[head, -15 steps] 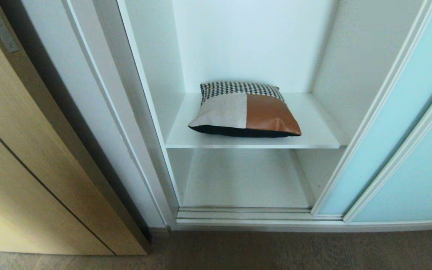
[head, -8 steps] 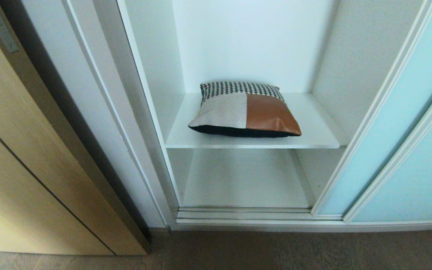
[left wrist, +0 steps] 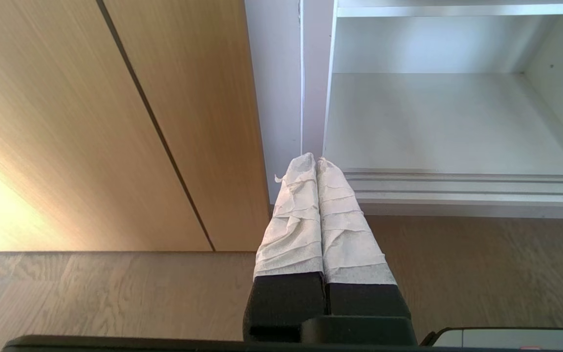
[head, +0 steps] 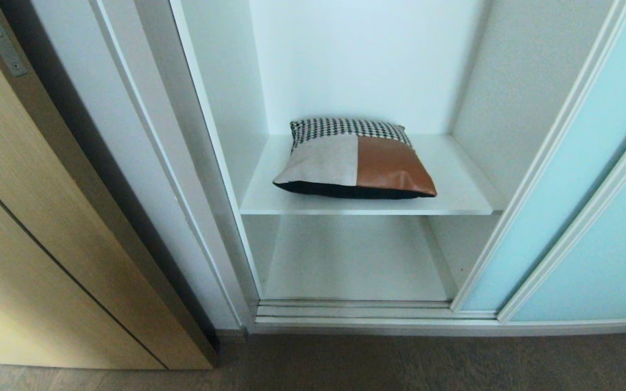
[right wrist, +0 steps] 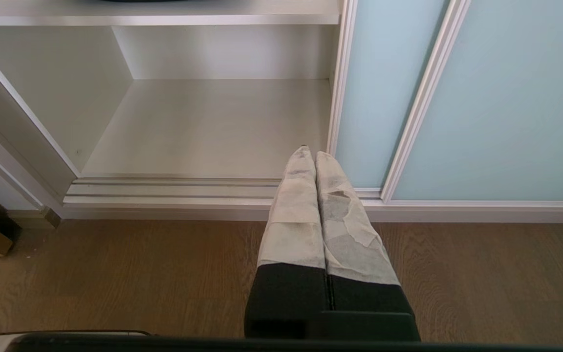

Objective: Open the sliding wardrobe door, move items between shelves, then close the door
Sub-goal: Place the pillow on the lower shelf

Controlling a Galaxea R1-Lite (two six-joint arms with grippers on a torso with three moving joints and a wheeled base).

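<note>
door: sliding wardrobe door slid aside, bay open | item: cushion lies on upper shelf; lower shelf bare | grippers: left gripper, right gripper clenched, empty, low near floor | risk: soft cushion could slip from a narrow pinch; door edge crowds right arm

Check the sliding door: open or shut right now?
Open. The sliding door sits pushed to the right, leaving the shelf and the cushion on it exposed.

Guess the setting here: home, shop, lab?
Likely a home bedroom or hallway: a built-in wardrobe with a sliding glass door, a cushion on a white shelf, a wooden door beside it, wood flooring.
</note>
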